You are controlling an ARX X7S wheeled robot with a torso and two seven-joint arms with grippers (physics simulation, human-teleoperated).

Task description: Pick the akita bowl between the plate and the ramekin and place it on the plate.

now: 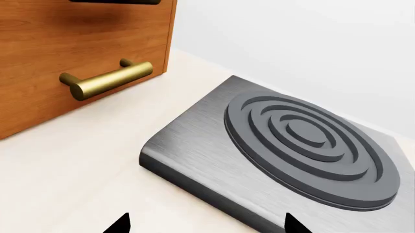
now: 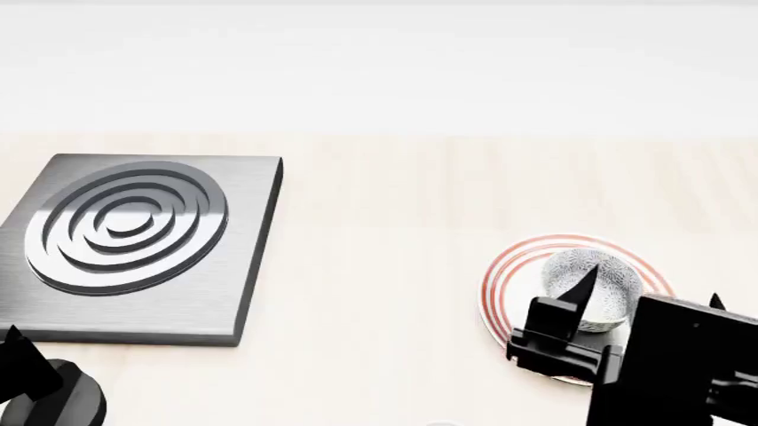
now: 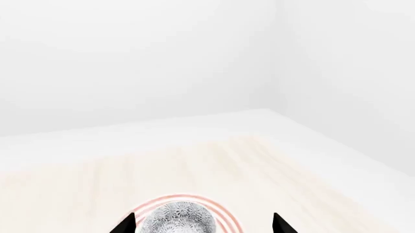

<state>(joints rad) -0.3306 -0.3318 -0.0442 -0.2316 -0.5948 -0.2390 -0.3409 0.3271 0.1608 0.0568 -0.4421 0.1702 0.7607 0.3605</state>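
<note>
The akita bowl point(image 2: 587, 288) rests on the plate point(image 2: 512, 266), a white plate with red rings, at the right of the counter in the head view. My right gripper point(image 2: 649, 291) hovers over the bowl, open, one black fingertip in front of the bowl and the other past its right side. In the right wrist view the patterned bowl point(image 3: 178, 221) lies on the plate point(image 3: 227, 218) between the spread fingers of the right gripper point(image 3: 203, 224), nearer one finger and not clamped. My left gripper point(image 1: 206, 225) is open and holds nothing, low at the left point(image 2: 18, 355). The ramekin is out of view.
A brushed-metal hob point(image 2: 130, 240) with raised dark rings lies at the left of the counter and fills much of the left wrist view point(image 1: 292, 141). A wooden cabinet front with a brass bar handle point(image 1: 107, 80) stands beside it. A pale wall runs behind the counter.
</note>
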